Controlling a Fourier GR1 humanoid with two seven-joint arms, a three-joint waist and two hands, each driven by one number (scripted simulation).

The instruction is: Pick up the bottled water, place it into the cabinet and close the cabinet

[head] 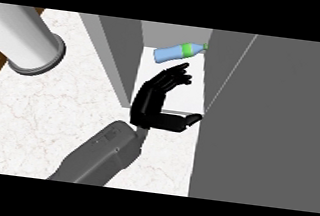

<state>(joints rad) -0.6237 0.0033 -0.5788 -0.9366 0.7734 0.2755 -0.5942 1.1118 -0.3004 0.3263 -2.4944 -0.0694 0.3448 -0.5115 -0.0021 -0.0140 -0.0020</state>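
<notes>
The bottled water is lying on its side at the far end of the open cabinet, on its white shelf. One hand is reaching into the cabinet just near of the bottle, fingers extended, grasping nothing. The cabinet is standing on the marble bench; a grey cylinder is sitting far left.
</notes>
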